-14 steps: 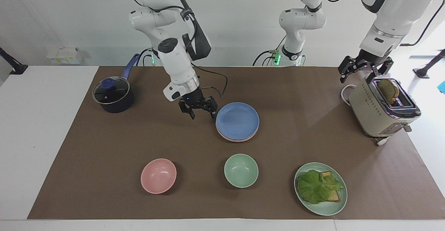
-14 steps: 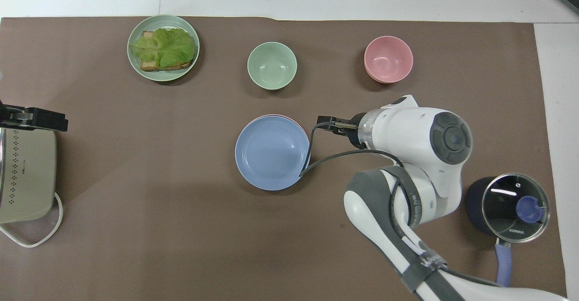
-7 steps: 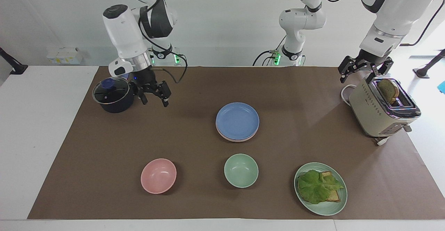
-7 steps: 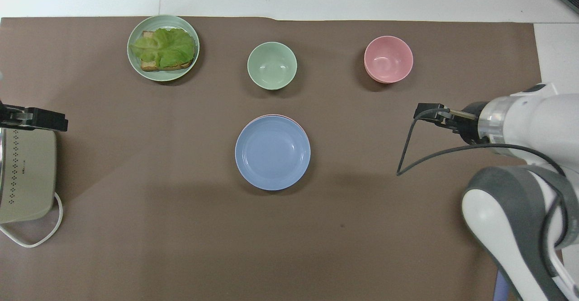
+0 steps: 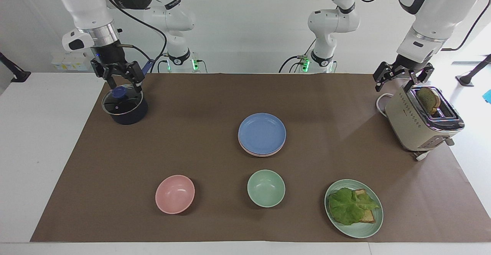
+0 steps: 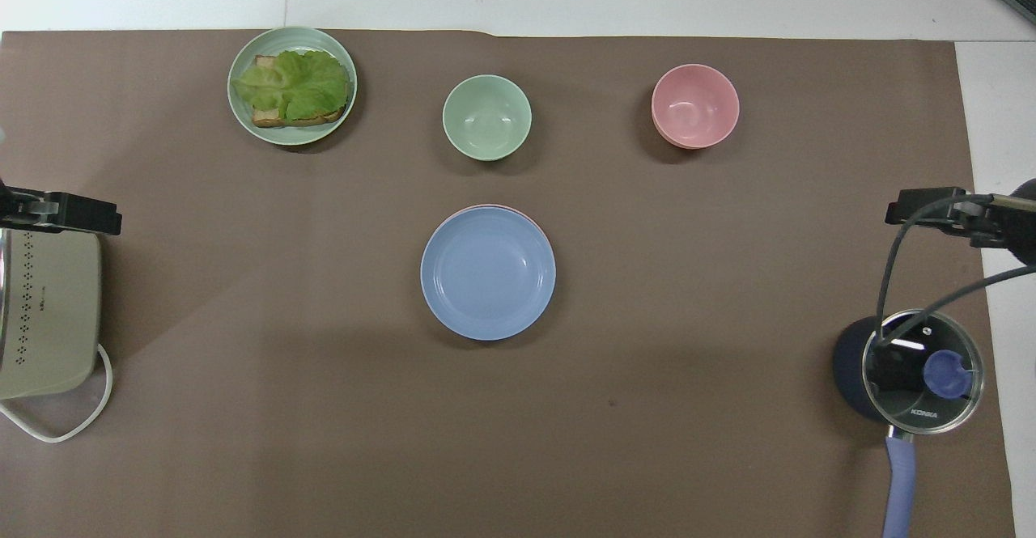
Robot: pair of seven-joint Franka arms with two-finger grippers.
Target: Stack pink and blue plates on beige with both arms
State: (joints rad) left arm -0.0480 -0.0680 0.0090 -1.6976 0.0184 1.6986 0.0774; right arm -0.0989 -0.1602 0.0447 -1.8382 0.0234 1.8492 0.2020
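Note:
The blue plate lies on top of a stack in the middle of the brown mat. A pale pink plate rim shows just beneath it. The beige plate is hidden. My right gripper hangs open and empty above the lidded pot, at the right arm's end of the table and well away from the stack. My left gripper is also open and holds nothing; it waits over the toaster at the left arm's end.
A dark pot with a glass lid and a beige toaster holding toast flank the mat. Farther from the robots sit a pink bowl, a green bowl and a green plate with lettuce on toast.
My right arm has swung away from beside the plate stack, risen, and come over the pot. The stack and the left arm have not moved.

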